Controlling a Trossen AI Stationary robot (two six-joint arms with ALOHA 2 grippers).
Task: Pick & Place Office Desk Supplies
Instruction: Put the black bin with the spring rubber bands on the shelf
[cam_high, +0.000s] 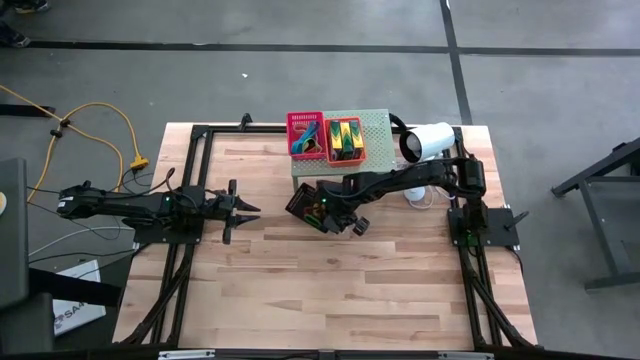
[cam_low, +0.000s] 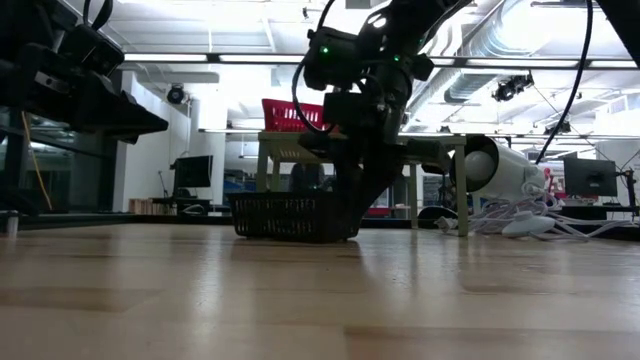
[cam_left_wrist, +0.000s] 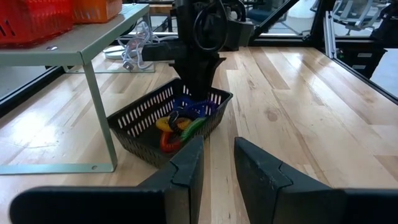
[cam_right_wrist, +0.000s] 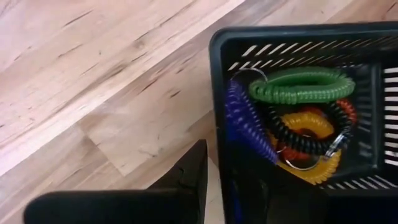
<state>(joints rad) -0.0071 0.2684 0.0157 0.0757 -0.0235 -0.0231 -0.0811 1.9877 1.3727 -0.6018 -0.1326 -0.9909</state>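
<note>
A black slotted basket (cam_high: 303, 203) stands on the wooden table just in front of the pale-green shelf (cam_high: 378, 122). It holds coiled loops: a green one (cam_right_wrist: 298, 87), a blue one (cam_right_wrist: 245, 124), a yellow one (cam_right_wrist: 308, 124) and a black one (cam_right_wrist: 298, 144). My right gripper (cam_high: 328, 212) reaches down onto the basket's right-hand rim and is still slightly open around it. My left gripper (cam_left_wrist: 217, 165) waits near the table's left edge, pointing level at the basket, with a narrow gap between its fingers and nothing in it. My right gripper has the basket's side wall (cam_right_wrist: 219, 124), on the table's right side, between its fingers. One finger (cam_right_wrist: 186, 180) is outside the wall; the other goes down inside and is dark against the basket. The fingers slant down from above. The basket's bottom (cam_low: 290, 236) is on the table.
On the shelf stand a red basket (cam_high: 305, 135) and an orange basket (cam_high: 346, 140) with small items. A shelf leg (cam_left_wrist: 99, 106) stands close to the black basket. A white lamp-like cylinder (cam_high: 425, 140) and its white cable (cam_low: 520, 222) lie at the far right. Bare wood stretches toward the near edge.
</note>
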